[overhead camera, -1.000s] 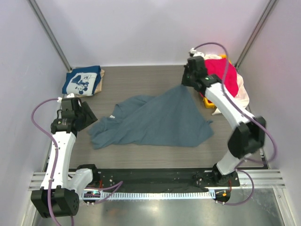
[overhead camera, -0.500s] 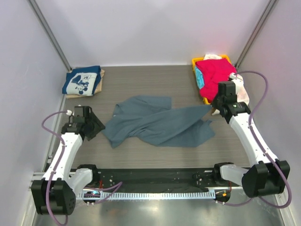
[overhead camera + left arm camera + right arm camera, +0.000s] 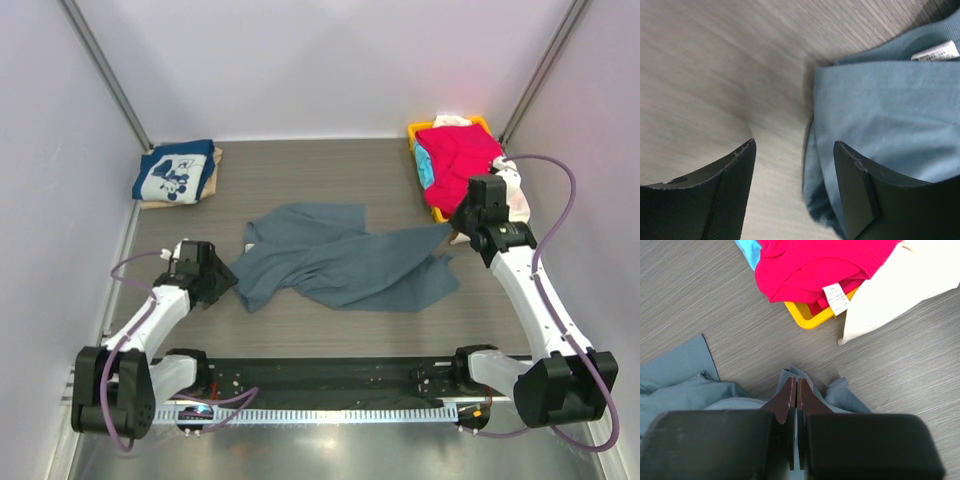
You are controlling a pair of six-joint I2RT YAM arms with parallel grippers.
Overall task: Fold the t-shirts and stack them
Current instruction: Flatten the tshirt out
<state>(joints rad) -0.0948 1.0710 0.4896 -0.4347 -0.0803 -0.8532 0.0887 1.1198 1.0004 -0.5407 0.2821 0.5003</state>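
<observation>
The slate blue-grey t-shirt (image 3: 340, 262) lies crumpled on the middle of the table. My left gripper (image 3: 222, 283) is open and low at its left edge. In the left wrist view the shirt's folded edge (image 3: 880, 115) lies between the open fingers, close to the right finger (image 3: 855, 190). My right gripper (image 3: 455, 228) is shut on the shirt's right corner (image 3: 840, 392); its gripper (image 3: 796, 382) pinches the cloth. A folded navy tee with white print (image 3: 175, 172) lies on a tan tee (image 3: 214, 166) at the back left.
A yellow basket (image 3: 440, 213) at the back right holds a red tee (image 3: 458, 155), a turquoise one (image 3: 425, 172) and a cream one (image 3: 518, 200). It is close behind the right gripper, as the right wrist view shows the basket (image 3: 810, 319). Walls enclose the table.
My right arm swung from the back to the right with the shirt corner, bunching the shirt, then held still. My left gripper moved nearer and right, up to the shirt's left edge.
</observation>
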